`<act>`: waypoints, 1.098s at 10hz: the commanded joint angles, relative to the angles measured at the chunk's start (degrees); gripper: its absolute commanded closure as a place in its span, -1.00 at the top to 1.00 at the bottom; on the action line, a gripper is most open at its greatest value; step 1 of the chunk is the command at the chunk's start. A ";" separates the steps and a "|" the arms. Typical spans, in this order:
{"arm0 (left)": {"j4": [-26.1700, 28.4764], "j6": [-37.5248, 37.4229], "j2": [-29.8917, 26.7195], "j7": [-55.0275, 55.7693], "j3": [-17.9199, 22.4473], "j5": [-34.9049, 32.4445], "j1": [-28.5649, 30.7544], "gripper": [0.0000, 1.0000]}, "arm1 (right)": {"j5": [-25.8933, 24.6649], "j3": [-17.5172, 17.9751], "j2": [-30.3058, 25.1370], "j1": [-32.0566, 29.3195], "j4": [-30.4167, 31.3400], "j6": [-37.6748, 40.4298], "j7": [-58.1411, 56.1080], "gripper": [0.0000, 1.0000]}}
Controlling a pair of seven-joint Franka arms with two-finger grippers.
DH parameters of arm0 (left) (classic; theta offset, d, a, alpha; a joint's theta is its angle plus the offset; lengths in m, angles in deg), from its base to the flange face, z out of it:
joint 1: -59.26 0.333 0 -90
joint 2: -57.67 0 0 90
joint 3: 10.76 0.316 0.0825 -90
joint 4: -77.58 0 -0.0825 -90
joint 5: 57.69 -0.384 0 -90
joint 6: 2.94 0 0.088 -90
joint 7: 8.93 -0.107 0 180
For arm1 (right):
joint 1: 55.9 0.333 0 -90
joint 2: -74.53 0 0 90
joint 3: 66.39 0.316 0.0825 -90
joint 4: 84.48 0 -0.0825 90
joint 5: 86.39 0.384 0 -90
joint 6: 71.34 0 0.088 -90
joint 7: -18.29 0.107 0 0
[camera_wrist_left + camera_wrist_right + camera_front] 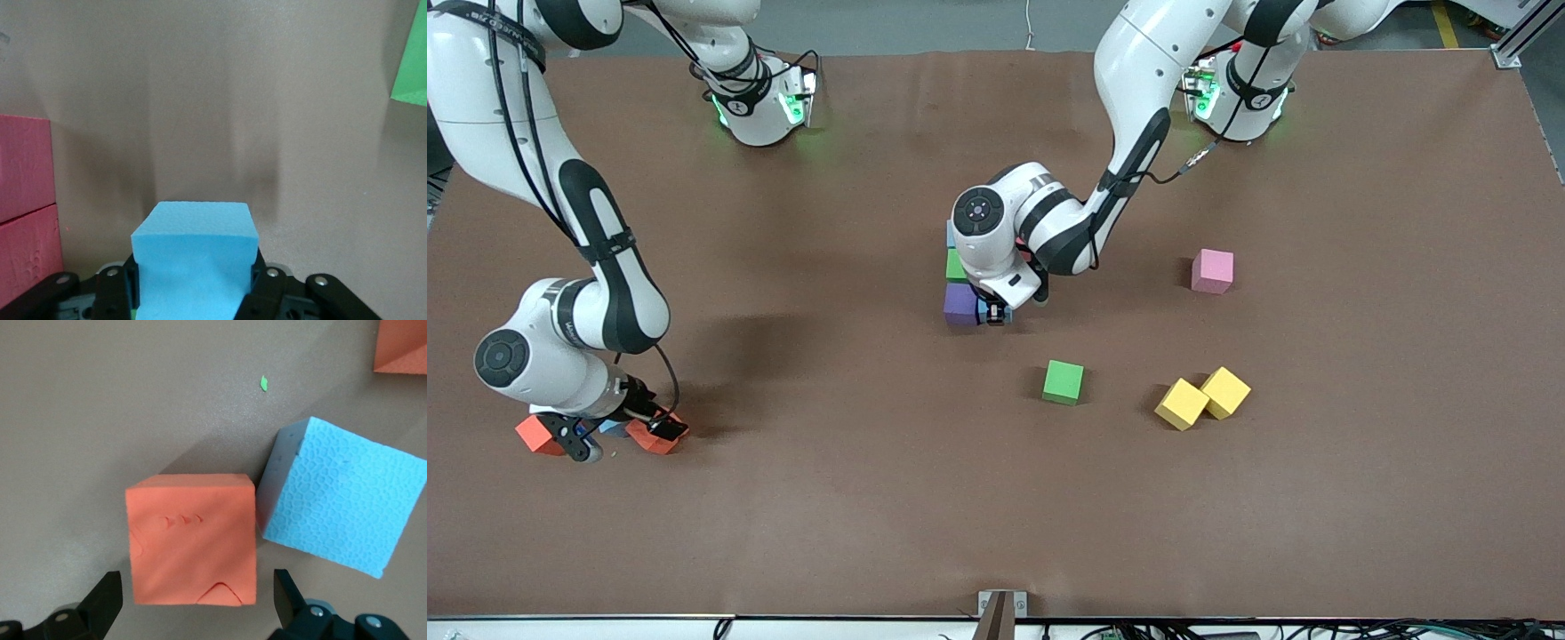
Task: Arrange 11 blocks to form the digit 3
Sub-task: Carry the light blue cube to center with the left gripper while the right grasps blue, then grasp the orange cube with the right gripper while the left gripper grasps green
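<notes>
The whole table is seen from high across it, facing the bases. Each wrist view is taken close above blocks also seen there.

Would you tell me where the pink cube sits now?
The pink cube sits alone toward the left arm's end of the table, farther from the front camera than the two yellow blocks.

cubes — 2 each: yellow, green, orange, red | 1 each: purple, pink

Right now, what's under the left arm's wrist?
A green foam cube and purple foam cube peek out; the left pincer grips a blue foam cube. Another blue cube and a red one also peek out there.
</notes>
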 commanded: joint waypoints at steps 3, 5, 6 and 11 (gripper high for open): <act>-1.36 -0.32 1.74 1.04 0.48 -0.67 -0.88 -0.68 | -0.27 0.23 2.64 -0.28 -4.20 -0.09 0.02 1.00; -1.36 -0.32 1.57 0.86 0.48 -0.93 -0.97 0.99 | -0.45 0.14 3.07 -0.19 -4.20 -0.18 -0.15 1.00; -1.36 -0.32 1.04 0.77 0.48 -1.02 -0.88 1.00 | -0.54 0.14 3.08 -0.28 -4.20 -0.09 -0.15 1.00; -0.92 -5.40 -5.18 0.16 0.48 -2.86 -0.27 1.00 | -0.71 -0.03 2.90 -0.63 -4.46 0.17 -2.18 -0.03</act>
